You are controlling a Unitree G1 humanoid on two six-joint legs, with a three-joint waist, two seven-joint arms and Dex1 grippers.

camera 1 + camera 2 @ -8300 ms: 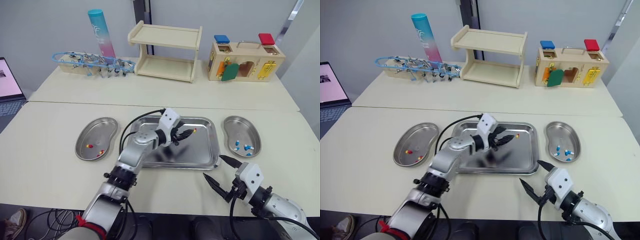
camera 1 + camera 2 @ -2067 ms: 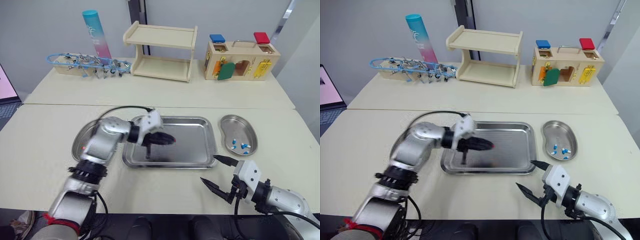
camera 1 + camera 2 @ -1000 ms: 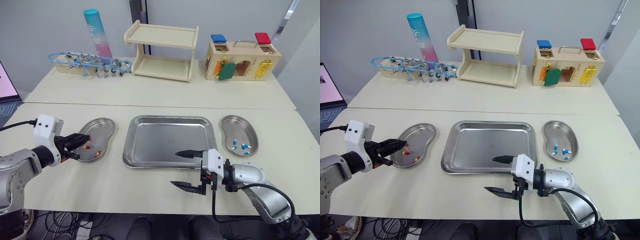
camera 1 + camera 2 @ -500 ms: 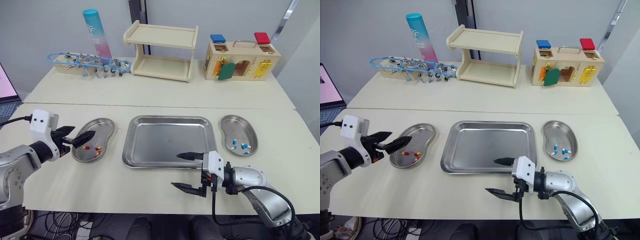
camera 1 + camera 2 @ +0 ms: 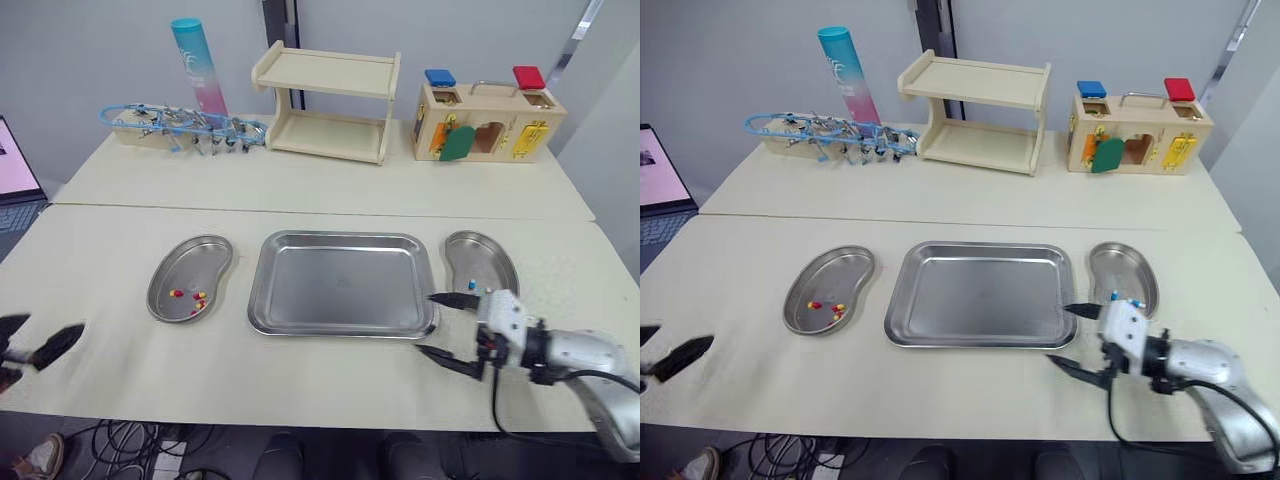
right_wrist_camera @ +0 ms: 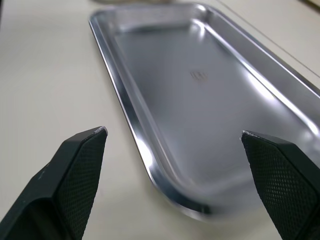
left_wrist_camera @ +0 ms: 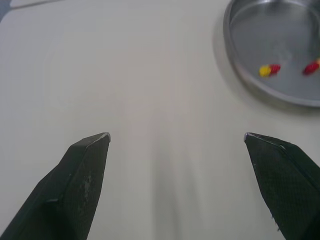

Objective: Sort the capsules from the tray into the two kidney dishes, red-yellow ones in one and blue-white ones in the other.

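Left gripper (image 7: 176,135): mine, fingers spread wide, holding nothing, over the worktop (image 5: 250,375) near its front-left corner. Left kidney dish (image 5: 205,262) is nearby, with red-yellow capsules (image 5: 177,293) in it. Right gripper (image 6: 174,131): also spread, nothing in it, at the front-right corner of the tray (image 5: 340,290). Blue-white capsules (image 5: 471,284) lie in the right kidney dish (image 5: 480,255), just beside the tray on the side toward the worktop's right edge.

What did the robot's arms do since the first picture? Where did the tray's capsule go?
The left gripper took the red-yellow capsule from the tray, dropped it in the left kidney dish and pulled back to the table's near edge, open. The right gripper, open, moved up beside the tray's near right corner. Tray and dishes stayed put.
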